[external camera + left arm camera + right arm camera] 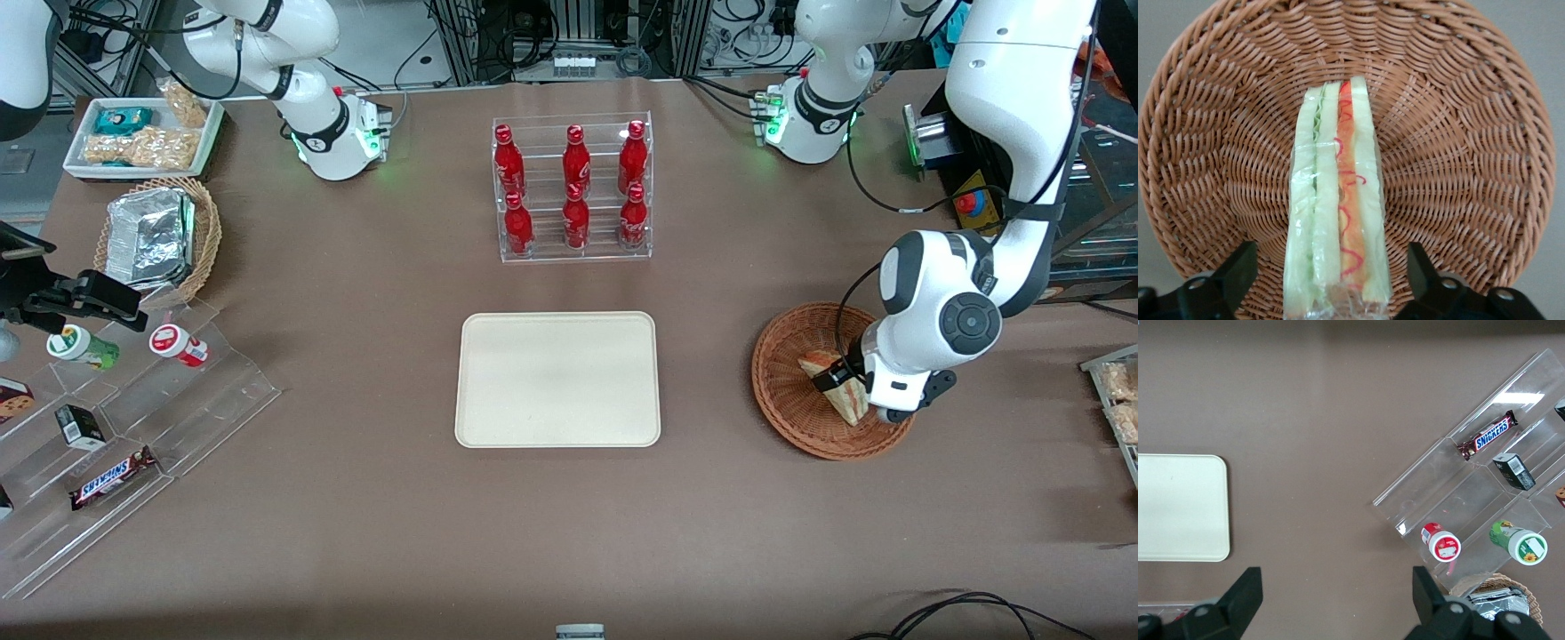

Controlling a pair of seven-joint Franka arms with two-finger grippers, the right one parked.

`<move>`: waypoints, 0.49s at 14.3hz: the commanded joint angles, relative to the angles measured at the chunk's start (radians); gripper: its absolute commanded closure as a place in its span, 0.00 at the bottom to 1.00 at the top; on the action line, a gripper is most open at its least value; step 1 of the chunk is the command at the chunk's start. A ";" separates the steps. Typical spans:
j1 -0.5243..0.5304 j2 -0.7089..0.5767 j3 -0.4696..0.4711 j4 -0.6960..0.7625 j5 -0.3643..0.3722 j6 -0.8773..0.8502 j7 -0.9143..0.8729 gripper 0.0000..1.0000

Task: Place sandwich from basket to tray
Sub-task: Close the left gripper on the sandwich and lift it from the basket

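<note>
While claw open, straddles sandwich in basket.

Your gripper hovers above the basket, fingers spread, each apart from the sandwich. The basket's rim rings it. Bare table lies between basket and tray. The bottle rack stands farther from the camera.

Front view: whole table seen from high up. Left wrist view: aimed close down into basket, gripper above it. Tray shared by right wrist and front views.
</note>
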 commanded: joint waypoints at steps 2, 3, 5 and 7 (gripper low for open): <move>-0.010 0.000 0.008 0.003 0.001 0.000 -0.034 0.87; -0.010 0.001 0.008 0.007 0.002 0.000 -0.034 0.92; -0.010 0.001 0.008 0.027 0.004 -0.002 -0.028 0.96; -0.011 -0.007 0.008 0.073 0.005 -0.047 -0.024 0.97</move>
